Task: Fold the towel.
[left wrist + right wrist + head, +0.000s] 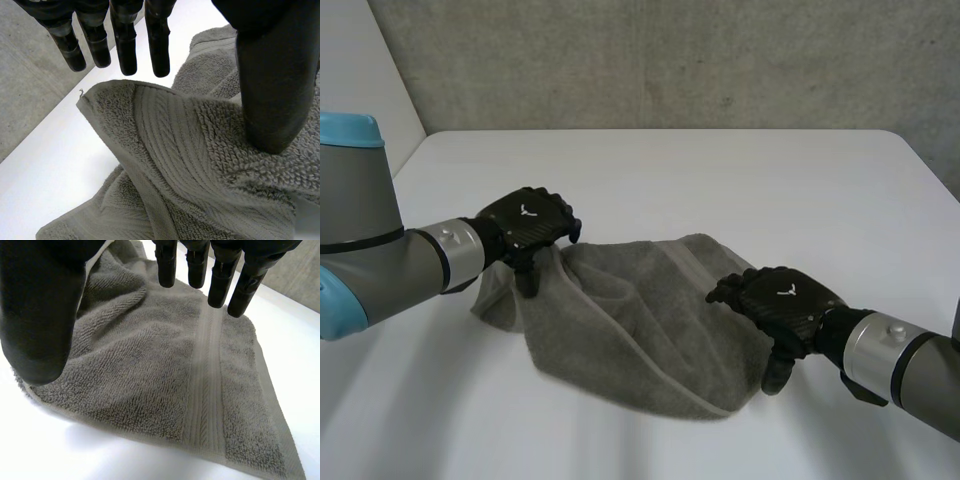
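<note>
Left hand sits at the left end of the grey towel, its black fingers straight and apart from the thumb. The thumb's rounded tip presses into the looped terry pile, while a raised towel corner stands just under the fingertips. Nothing is clamped between fingers and thumb. The right hand is at the towel's right end, relaxed in the same way. Its fingers hang straight above a flat woven band that crosses the pile near the hemmed short edge, and its thumb is held wide, its tip over the towel's long edge. The towel lies on the smooth white table between the two hands, nearer the robot than the rough concrete wall. It is thick and soft and is rumpled rather than flat. It is bunched into folds and lifted at the left hand, sagging in a rounded lobe toward the robot in the middle, and spread smoother under the right hand. A narrow hem traces its curved near edge. Bare tabletop lies open on the far side up to the wall, and more runs along the near side in front of the towel. The grey arms come in low from either side.
</note>
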Robot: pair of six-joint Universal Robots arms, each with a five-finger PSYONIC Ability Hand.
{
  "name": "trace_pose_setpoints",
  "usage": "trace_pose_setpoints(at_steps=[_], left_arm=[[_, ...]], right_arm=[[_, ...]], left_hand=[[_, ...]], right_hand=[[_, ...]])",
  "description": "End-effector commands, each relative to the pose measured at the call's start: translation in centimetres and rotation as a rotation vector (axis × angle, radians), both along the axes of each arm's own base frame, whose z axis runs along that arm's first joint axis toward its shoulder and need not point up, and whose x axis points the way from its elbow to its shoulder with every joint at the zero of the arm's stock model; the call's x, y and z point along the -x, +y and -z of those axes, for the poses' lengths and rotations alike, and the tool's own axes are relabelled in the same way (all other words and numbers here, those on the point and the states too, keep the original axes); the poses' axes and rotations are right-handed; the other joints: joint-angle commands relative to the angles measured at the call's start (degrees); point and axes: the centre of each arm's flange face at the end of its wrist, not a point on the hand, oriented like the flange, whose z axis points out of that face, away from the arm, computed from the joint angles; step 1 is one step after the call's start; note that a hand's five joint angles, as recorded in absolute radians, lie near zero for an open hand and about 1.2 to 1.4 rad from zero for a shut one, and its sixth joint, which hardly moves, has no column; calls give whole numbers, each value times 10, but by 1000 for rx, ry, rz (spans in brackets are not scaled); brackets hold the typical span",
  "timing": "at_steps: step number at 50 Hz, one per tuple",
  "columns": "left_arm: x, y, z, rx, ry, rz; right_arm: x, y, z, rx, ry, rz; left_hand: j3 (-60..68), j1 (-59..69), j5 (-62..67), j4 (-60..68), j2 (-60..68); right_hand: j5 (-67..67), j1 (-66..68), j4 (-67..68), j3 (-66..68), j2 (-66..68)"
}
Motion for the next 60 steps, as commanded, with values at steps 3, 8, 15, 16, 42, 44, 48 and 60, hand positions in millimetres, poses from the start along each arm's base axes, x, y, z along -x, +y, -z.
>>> trace_pose_setpoints(at_steps=[3, 8, 15, 16, 42, 44, 48, 60], left_arm=[[-3, 2, 10, -9, -43, 6], [-19, -4, 14, -9, -109, -56], [-31, -11, 16, -3, -146, -101], [-31, -11, 16, -3, -146, -101], [-43, 20, 1, -48, -59, -168], [-46, 20, -9, -52, 6, -210], [-54, 16, -18, -53, 61, -262], [-94, -15, -38, -13, 255, -473]], right_arm=[[0, -1, 4, -12, 6, -1], [2, -5, 2, -6, 4, 8], [10, -8, 5, 7, 39, 10], [10, -8, 5, 7, 39, 10], [21, -25, 17, 15, 51, 57], [23, -30, 18, 21, 52, 66], [27, -37, 21, 24, 57, 82], [31, -51, 35, 72, 72, 92]], left_hand=[[-28, -30, 0, -31, -25], [-28, -15, 15, -31, -10], [-28, 25, 56, -31, 30], [-28, 26, 56, -31, 30], [-28, 564, 594, -31, 568], [-28, 564, 594, -31, 568], [-28, 564, 594, -31, 568], [-28, 564, 594, -31, 568]], right_hand=[[-35, -35, -44, -27, -41], [-35, -35, -44, -27, -41], [-35, -35, -44, -27, -41], [-35, -35, -44, -27, -41], [-28, -27, -44, -27, -33], [-28, -27, -44, -27, -33], [-26, -25, -44, -27, -32], [6, 7, -44, -27, 0]])
